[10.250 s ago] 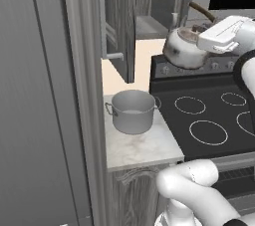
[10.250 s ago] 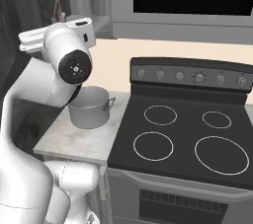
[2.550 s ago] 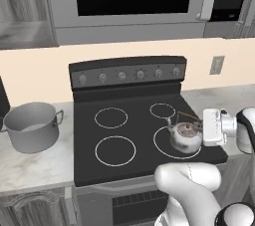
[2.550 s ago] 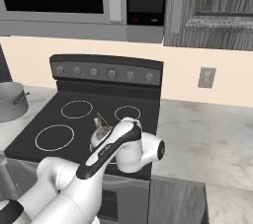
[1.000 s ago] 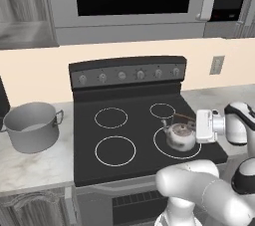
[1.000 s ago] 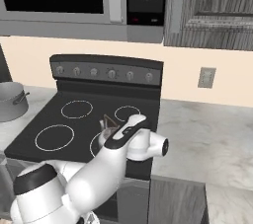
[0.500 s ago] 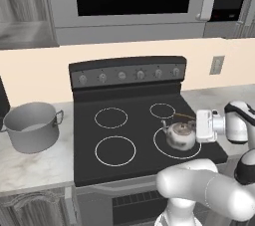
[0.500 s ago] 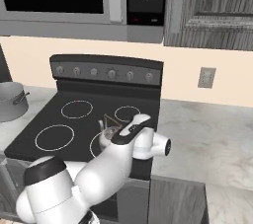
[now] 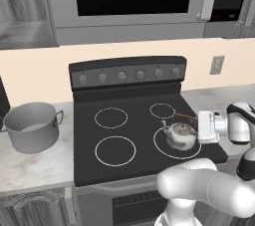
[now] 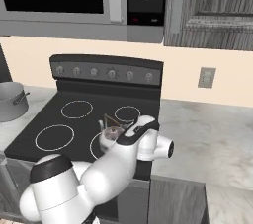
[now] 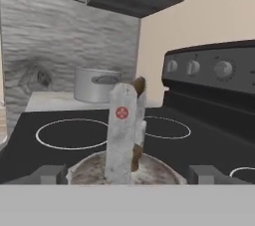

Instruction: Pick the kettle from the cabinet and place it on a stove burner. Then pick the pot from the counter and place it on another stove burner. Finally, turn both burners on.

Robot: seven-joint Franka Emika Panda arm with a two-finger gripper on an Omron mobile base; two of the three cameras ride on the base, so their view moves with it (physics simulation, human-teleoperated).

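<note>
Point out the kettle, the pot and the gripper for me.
kettle [image 9: 180, 137]: left base view, on its shiny round body.
pot [image 9: 31, 129]: left base view, on its grey side wall.
gripper [image 11: 127, 174]: hand view, midway between the fingertips.

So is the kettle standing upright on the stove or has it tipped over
Upright. The kettle sits flat inside the front right burner ring of the cooktop, its dark handle arching over the top and the spout pointing sideways.
</note>
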